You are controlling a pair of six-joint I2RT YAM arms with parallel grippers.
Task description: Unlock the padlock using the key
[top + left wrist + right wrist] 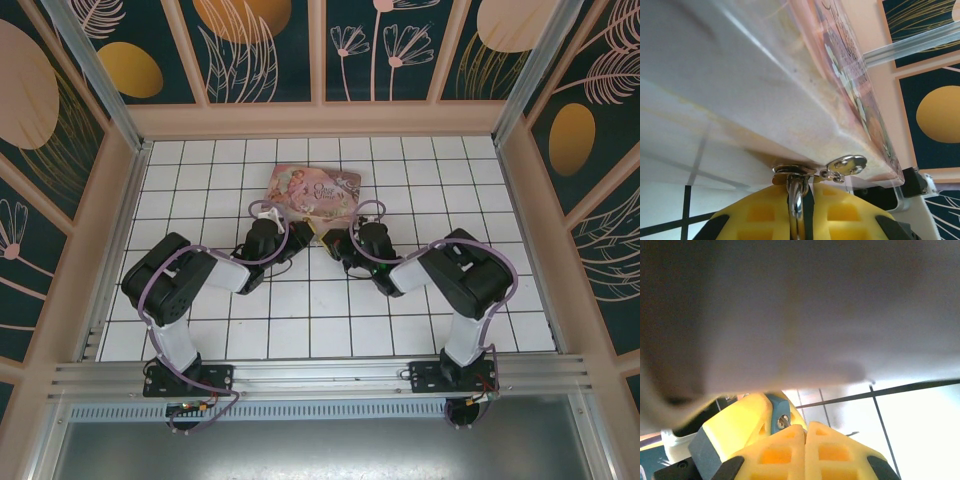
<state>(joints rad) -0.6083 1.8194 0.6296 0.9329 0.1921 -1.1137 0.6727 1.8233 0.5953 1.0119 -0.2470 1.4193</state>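
Progress, as I judge it, stands at the insertion stage. The padlock (781, 415) hangs at the near edge of the pink tin (315, 190). Its thin silvery shackle (796, 202) passes through the metal hasp (846, 164) on that edge, so the lock reads as fastened to the tin and not yet opened.

The left end effector (292, 240), just off the tin's near edge, is narrowed onto the padlock. The left wrist view shows the shackle running between its yellow fingers, and the right wrist view shows the blue body held there with the keyhole (783, 420) facing outward. The right end effector (806, 432), also just off the tin's near edge and to the right of the lock, is closed completely, with its tips just beside the keyhole. Whether the key is pinched between them cannot be told, since nothing of it is distinct.

Done, by this reading: the padlock is steadied, its keyhole is presented, and the right arm has been brought up to it. Left to do: seat the key, turn it, and let the shackle spring free of the body.

Counted: one padlock, one keyhole, one hasp, one tin and two end effectors, over the white tiled counter (300, 320).
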